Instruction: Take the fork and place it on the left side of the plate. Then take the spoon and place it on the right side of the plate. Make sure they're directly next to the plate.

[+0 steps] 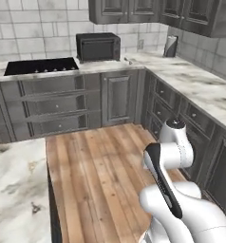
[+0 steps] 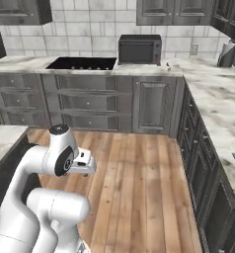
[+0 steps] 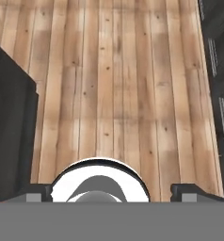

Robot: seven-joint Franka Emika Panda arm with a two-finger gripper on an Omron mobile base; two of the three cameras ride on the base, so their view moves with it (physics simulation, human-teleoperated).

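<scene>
The claw (image 3: 112,192) hangs with its jaws spread wide apart, gripping nothing, over bare wooden floor (image 3: 114,84); a dark cabinet (image 3: 10,136) stands to its left.

Glossy white rounded arm (image 1: 181,204), dark joint bands, grey round end cap

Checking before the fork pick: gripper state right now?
Gripper: open, jaws wide apart, holding nothing, pointing down at the wooden floor.
</scene>
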